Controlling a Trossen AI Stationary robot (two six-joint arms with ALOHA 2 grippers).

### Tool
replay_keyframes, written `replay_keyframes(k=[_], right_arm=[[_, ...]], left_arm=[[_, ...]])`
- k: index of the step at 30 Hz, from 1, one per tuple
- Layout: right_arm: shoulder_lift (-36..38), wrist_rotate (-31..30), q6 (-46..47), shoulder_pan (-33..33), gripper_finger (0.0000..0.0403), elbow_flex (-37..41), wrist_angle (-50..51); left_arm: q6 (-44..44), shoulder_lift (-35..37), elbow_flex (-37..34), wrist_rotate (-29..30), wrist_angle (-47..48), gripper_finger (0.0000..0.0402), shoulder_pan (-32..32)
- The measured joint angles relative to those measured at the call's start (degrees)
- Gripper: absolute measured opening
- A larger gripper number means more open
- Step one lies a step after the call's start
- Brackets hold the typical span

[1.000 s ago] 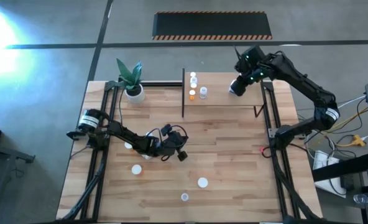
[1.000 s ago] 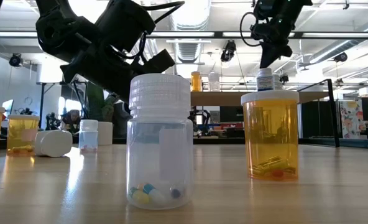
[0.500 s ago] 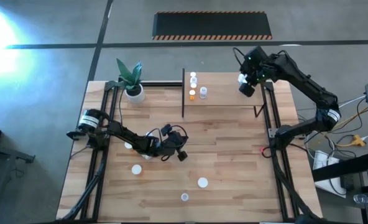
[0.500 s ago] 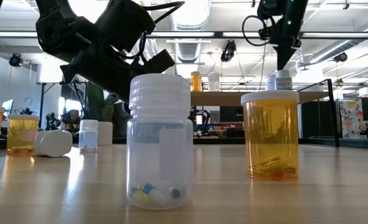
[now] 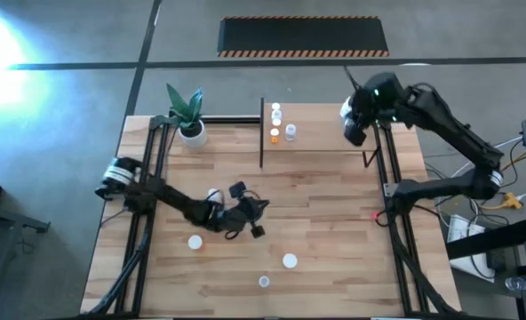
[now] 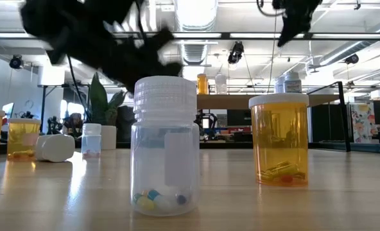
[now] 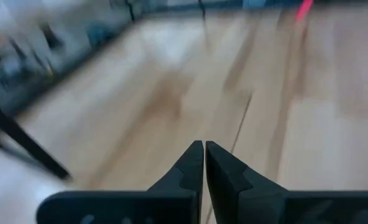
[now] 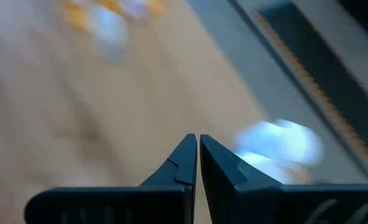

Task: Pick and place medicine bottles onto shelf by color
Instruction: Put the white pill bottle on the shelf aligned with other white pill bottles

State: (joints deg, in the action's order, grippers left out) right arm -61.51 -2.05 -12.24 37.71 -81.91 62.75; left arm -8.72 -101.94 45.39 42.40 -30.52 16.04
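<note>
Right gripper (image 5: pixel 355 133) sits at the shelf's (image 5: pixel 325 142) 3 o'clock edge, jaws pressed together and empty in the right wrist view. A white bottle (image 5: pixel 345 111) stands just beside it on the board. Five more bottles (image 5: pixel 279 124) cluster at the shelf's 10 o'clock corner, white and clear with one orange.

Left gripper (image 5: pixel 256 229) hangs near worktop (image 5: pixel 334 267) centre, jaws also closed on nothing. Loose bottles nearest it: white-capped ones at its 9 o'clock (image 5: pixel 212 197), 8 o'clock (image 5: pixel 195 241) and 5 o'clock (image 5: pixel 289 260), a small clear one (image 5: pixel 263 282) at 6.

Judgement: next pick falls to the right arm. Spread jaws before descending, centre them over the cap, grip the body low, lift straight. Match the colour to the group on the shelf; the placed bottles stand close together and tip easily.
</note>
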Motion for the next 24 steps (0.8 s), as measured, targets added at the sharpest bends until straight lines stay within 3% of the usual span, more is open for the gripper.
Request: replay_keyframes(k=[3, 5, 8, 12, 15, 19, 24], right_arm=[[4.71, 5.51, 5.27, -5.37, 0.0012, 5.33, -5.56], [7.73, 6.12, 8.10, -9.63, 0.0012, 10.02, -8.85], [11.67, 6.04, 12.61, -15.89, 0.0012, 18.13, -14.76], [15.23, 6.01, 17.78, -24.24, 0.0012, 29.73, -24.86], [16.03, 5.42, 20.19, -29.87, 0.0012, 36.47, -31.80], [15.99, 4.44, 22.18, -35.69, 0.0012, 42.07, -37.54], [16.07, 0.67, 22.92, -40.08, 0.0012, 43.82, -38.10]], left_arm=[[3.95, 6.33, 0.58, 5.13, 3.27, 0.0002, 3.72], [4.06, 11.32, 1.32, 5.99, 9.74, 0.0002, 6.11], [-5.43, 19.06, 4.00, 5.50, 26.54, 0.0001, 8.77], [-32.76, 26.61, 7.79, -3.98, 56.67, 0.0001, 8.57], [-44.22, 27.78, 7.85, -11.62, 71.48, 0.0001, 7.82], [-56.33, 26.38, 7.51, -19.31, 84.68, 0.0001, 6.81], [-59.86, 20.81, 7.25, -25.09, 87.78, 0.0001, 5.61]])
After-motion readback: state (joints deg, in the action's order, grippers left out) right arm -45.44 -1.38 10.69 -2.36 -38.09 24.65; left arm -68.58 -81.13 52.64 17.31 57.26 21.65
